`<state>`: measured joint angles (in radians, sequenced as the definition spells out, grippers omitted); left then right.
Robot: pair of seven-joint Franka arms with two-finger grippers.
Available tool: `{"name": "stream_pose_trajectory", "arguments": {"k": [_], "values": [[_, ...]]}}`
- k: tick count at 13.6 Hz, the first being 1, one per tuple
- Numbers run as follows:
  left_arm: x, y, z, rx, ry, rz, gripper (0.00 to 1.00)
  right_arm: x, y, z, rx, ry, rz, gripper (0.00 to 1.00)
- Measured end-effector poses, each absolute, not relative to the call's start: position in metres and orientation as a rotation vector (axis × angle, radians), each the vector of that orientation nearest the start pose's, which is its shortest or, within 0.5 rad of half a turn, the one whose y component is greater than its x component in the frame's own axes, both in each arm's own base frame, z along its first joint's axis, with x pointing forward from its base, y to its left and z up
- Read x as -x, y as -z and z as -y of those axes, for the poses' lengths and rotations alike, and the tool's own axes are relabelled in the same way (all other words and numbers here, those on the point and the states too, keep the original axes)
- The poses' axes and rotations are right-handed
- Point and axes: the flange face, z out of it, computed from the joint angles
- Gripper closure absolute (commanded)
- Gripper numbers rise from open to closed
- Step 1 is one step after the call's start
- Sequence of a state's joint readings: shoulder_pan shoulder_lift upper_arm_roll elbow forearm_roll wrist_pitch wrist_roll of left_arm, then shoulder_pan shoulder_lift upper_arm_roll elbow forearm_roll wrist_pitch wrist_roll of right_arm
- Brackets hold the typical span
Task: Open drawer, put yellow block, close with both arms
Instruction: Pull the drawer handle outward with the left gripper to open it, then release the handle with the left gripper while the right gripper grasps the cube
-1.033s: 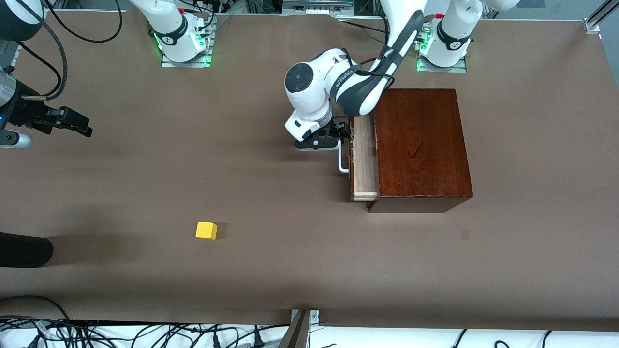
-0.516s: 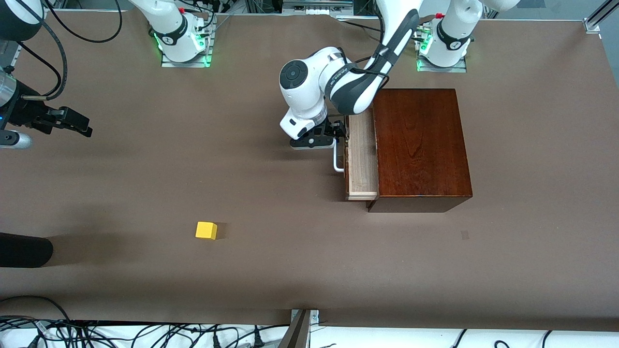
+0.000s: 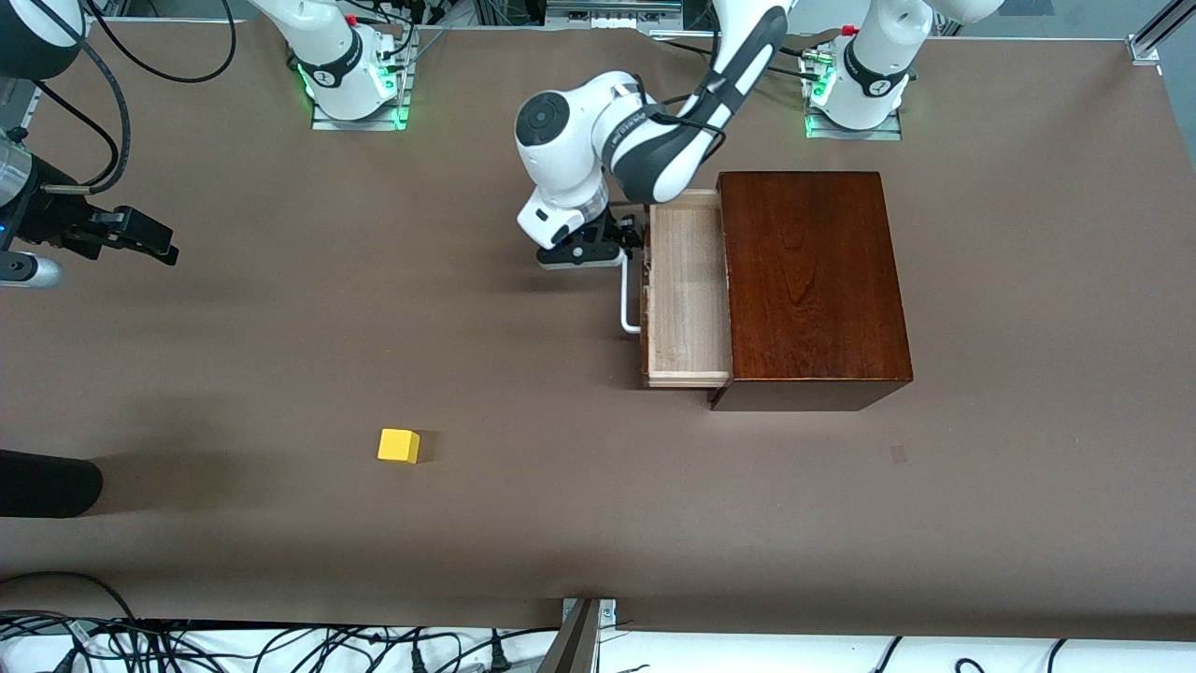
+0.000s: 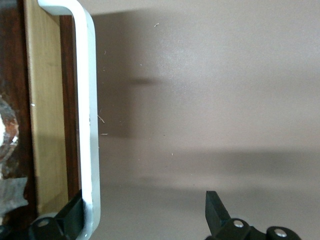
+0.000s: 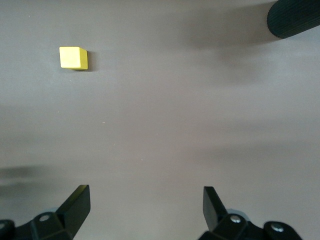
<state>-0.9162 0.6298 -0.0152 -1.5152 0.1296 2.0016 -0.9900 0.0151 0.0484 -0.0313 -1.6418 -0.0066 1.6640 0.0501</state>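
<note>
surface: a plain brown table [image 3: 523, 523], with cables and a metal bracket along the edge nearest the front camera and both arm bases bolted at the farthest edge. a black cylindrical object [image 3: 47, 483] juts in at the right arm's end of the table.

the dark wooden box [image 3: 811, 280] stands toward the left arm's end. its drawer [image 3: 687, 290] is partly pulled out toward the right arm's end, pale wood floor exposed; the white bar handle [image 3: 630, 304] runs along the drawer front, long axis from the bases toward the front camera.

left gripper [image 3: 624, 245] is at the handle's end nearer the bases. in the left wrist view one finger [image 4: 70, 220] lies against the handle [image 4: 89, 125], the other stands well apart, so the jaws appear spread, hooking rather than clamping.

right gripper [image 3: 140, 238] waits raised over the right arm's end, fingers [image 5: 75, 205] spread, holding nothing.

yellow block [image 3: 398, 446] sits on bare table, nearer the front camera than the drawer, well apart from it, nothing between them.
</note>
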Motion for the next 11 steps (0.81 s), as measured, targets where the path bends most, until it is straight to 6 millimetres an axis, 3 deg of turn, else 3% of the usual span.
{"name": "stream_pose_trajectory", "arguments": {"k": [5,8,11], "values": [[-0.421,-0.286,0.557,2.988,0.008,0.001,0.0,-0.574,-0.572,0.01,3.148,-0.041,-0.103,0.0],[-0.417,-0.307,0.567,3.02,0.013,-0.02,0.0,-0.574,-0.572,0.009,3.148,-0.041,-0.103,0.0],[-0.424,-0.329,0.55,2.975,-0.038,-0.089,0.0,-0.574,-0.57,0.008,3.148,-0.044,-0.1,0.0]]}}
